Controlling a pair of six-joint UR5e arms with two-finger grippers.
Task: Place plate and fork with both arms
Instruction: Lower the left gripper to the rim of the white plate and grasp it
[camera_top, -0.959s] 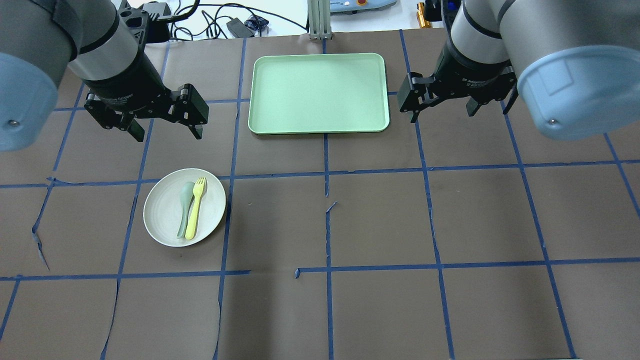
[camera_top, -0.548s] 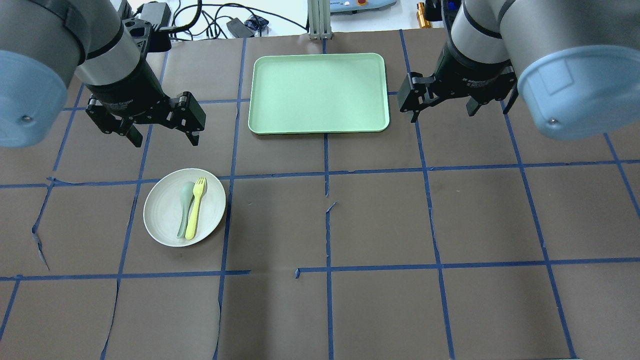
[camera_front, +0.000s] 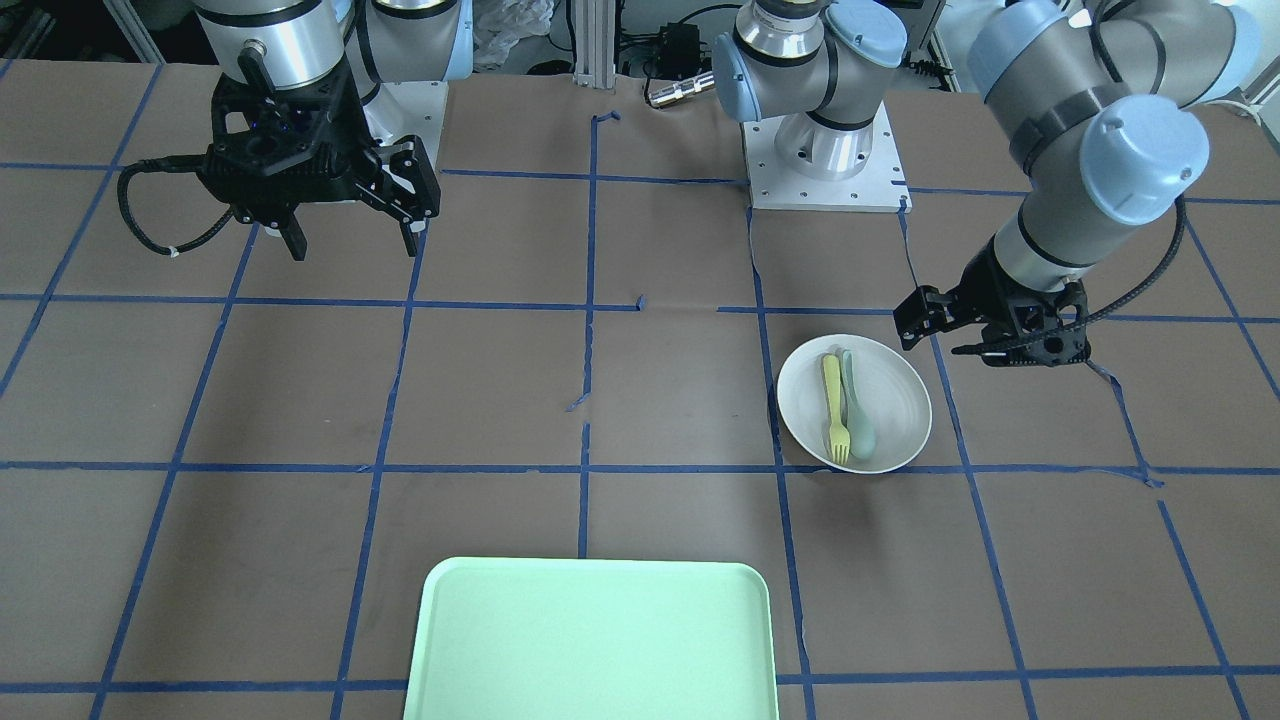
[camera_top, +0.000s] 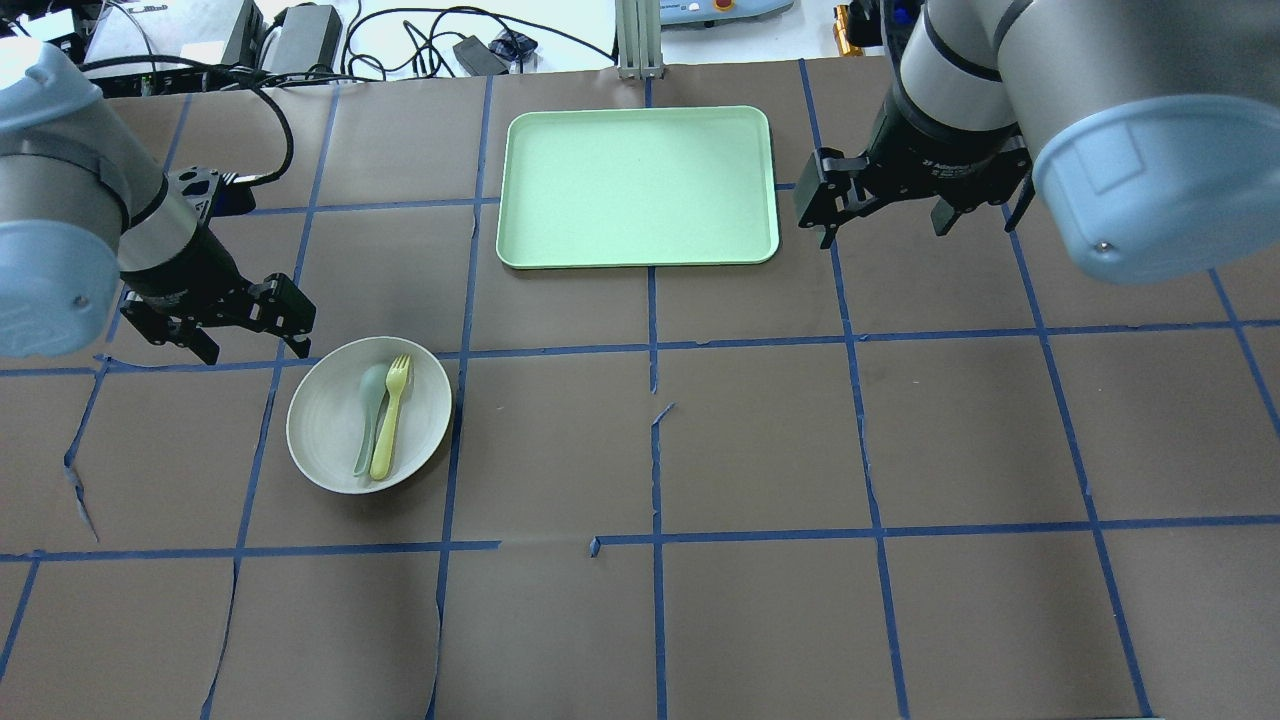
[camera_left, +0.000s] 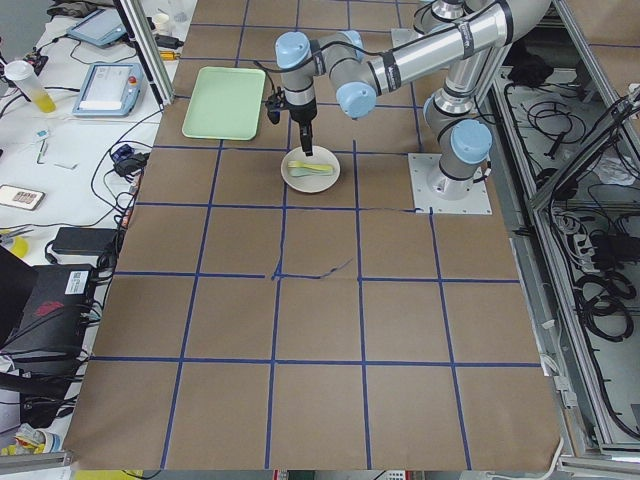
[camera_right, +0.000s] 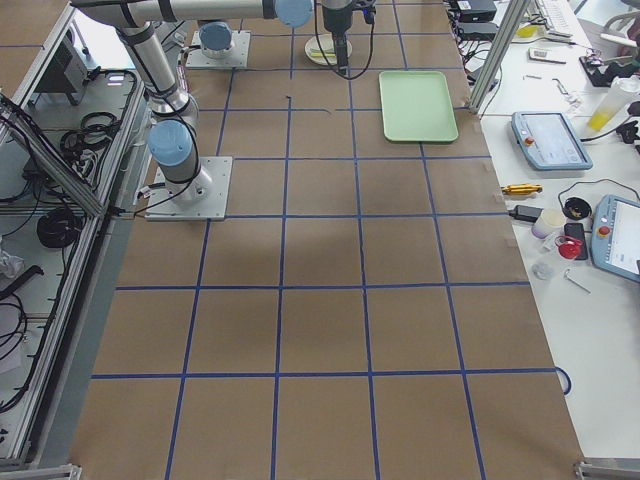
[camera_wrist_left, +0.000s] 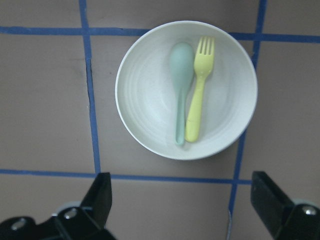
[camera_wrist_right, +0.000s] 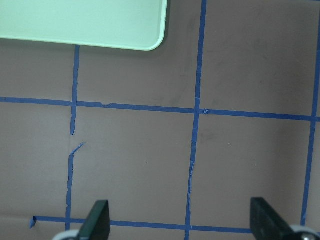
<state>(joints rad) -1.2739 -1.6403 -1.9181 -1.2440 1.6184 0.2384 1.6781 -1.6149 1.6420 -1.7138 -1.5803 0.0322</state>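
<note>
Brown paper with a grid of blue tape lines covers the table. 1 mint-green tray lies at the far centre of the table. The plate sits on the robot's left half, nearer the robot and well apart from the tray. The left gripper hangs just beside the plate's far-left rim with its 2 fingers spread wide, gripping nothing. In the left wrist view the plate lies ahead of the fingers, between them. The right gripper hangs just beside the tray's right edge, fingers likewise spread and empty. The fork lies inside the plate, tines pointing away from the robot. It lies side by side with 1 grey-green spoon, on the spoon's right.
</note>
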